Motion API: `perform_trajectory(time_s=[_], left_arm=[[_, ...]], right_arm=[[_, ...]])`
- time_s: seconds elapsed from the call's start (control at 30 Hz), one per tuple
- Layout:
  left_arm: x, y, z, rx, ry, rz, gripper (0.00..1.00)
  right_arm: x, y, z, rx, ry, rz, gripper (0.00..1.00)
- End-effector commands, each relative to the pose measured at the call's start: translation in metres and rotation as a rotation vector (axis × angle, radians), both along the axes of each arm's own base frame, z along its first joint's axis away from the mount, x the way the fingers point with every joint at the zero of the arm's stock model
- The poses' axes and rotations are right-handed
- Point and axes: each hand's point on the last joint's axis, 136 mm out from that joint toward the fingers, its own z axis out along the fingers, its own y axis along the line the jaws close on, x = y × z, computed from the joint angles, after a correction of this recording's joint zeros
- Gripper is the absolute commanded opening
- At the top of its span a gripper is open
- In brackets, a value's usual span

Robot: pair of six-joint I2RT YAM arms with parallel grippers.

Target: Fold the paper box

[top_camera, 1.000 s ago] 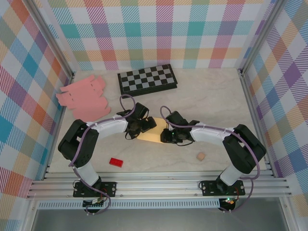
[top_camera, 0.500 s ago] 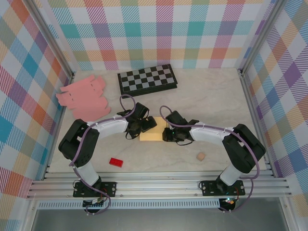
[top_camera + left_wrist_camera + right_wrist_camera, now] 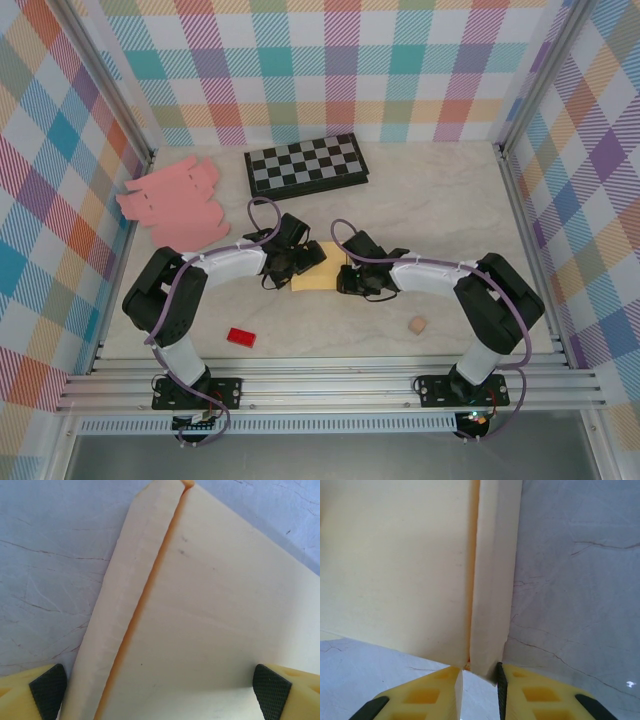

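Right gripper [image 3: 479, 681]: fingers [image 3: 512, 690] drawn close together, pinching the near corner of the turned-over side flap [image 3: 492, 580] of the paper box [image 3: 395, 565]; the grip is only on the flap's tip. Left gripper [image 3: 160, 692]: fingers [image 3: 47, 687] spread nearly full width and holding nothing, one pad over bare table beside the other folded flap [image 3: 120, 605], the other over the main panel. From above, the paper box [image 3: 320, 272] lies flat at mid-table [image 3: 430, 210], touched by both grippers from left and right, well apart from the pink box blanks [image 3: 175, 205] at far left, the chessboard [image 3: 306, 165] at the far side and the red block [image 3: 241, 337] at near left. Judgement: side creases are started, walls not yet raised. Risks: the right-hand pinch is shallow, so the flap could slip free and spring back flat if pulled; a hard pull could tear the corner or drag the whole sheet, since nothing pins it. If the open left fingers come down off the crease line, the fold would likely set crooked.
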Motion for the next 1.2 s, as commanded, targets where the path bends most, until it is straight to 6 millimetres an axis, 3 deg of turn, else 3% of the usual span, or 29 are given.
perform_trajectory(time_s=[0.0,0.43,0.67,0.93,1.0,1.17], left_arm=[[-0.024,0.008,-0.026,0.043,0.109,0.015,0.97],[-0.029,0.019,-0.041,0.065,0.146,0.11,0.94],[-0.029,0.027,-0.044,0.117,0.144,0.117,0.94],[-0.029,0.03,-0.048,0.133,0.145,0.121,0.94],[-0.029,0.031,-0.048,0.14,0.148,0.121,0.94],[-0.029,0.031,-0.047,0.142,0.145,0.119,0.94]], right_arm=[[0.002,-0.008,-0.013,-0.044,0.011,-0.041,0.27],[0.005,-0.012,-0.02,-0.061,0.031,-0.11,0.29],[0.01,-0.012,-0.002,-0.026,-0.017,-0.115,0.29],[0.01,-0.011,0.041,0.055,-0.066,-0.137,0.29],[0.011,-0.014,0.044,0.048,-0.074,-0.148,0.29],[0.011,-0.014,0.03,0.079,-0.048,-0.189,0.25]])
